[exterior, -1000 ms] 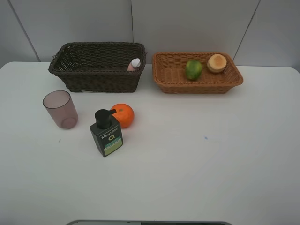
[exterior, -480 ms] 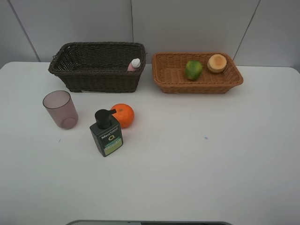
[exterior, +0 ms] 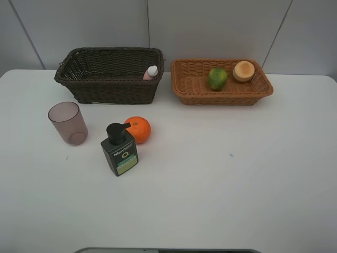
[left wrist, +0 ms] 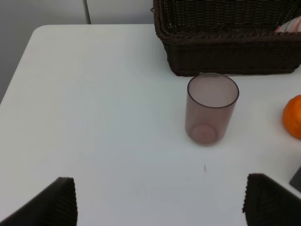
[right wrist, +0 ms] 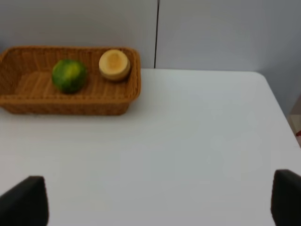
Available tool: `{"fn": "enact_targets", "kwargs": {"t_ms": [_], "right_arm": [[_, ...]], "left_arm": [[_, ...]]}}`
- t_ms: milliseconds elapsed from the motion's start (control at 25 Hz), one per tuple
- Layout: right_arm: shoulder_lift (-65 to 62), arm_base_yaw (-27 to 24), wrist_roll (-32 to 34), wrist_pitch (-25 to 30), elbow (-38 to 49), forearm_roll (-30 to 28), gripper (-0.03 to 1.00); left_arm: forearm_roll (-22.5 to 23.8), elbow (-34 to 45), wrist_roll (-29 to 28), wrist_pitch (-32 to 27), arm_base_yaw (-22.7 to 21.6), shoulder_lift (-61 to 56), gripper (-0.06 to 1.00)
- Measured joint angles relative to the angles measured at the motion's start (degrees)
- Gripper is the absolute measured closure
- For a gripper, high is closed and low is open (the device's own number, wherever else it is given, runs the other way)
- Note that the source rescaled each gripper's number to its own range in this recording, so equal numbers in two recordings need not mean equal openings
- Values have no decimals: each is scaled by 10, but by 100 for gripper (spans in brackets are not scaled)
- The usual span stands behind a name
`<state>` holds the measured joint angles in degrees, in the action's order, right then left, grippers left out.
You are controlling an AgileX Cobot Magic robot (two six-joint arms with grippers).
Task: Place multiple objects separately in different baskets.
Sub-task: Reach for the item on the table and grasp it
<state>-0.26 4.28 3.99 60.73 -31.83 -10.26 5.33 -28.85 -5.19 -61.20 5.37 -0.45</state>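
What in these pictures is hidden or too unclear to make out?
- Slim pink spray bottle: high view, body hidden behind the dark brown woven basket's wall.
- Round orange fruit: left wrist view, cut off by the picture's edge.
- Dark green pump bottle's small label print: high view, too small.
- Both jaws: outside the high view; wrist views show only their tips.

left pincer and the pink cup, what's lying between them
Only bare white table, as the left wrist view shows. The left pincer is open, and the pink cup stands upright beyond it, untouched.
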Motion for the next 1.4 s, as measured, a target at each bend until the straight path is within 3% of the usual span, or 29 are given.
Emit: {"fn": "enact_targets", "kwargs": {"t_ms": [1400], "right_arm": [[0, -8, -4, 1, 20, 30, -3]], "left_arm": [[-1, 0, 0, 0, 0, 0, 3]]}}
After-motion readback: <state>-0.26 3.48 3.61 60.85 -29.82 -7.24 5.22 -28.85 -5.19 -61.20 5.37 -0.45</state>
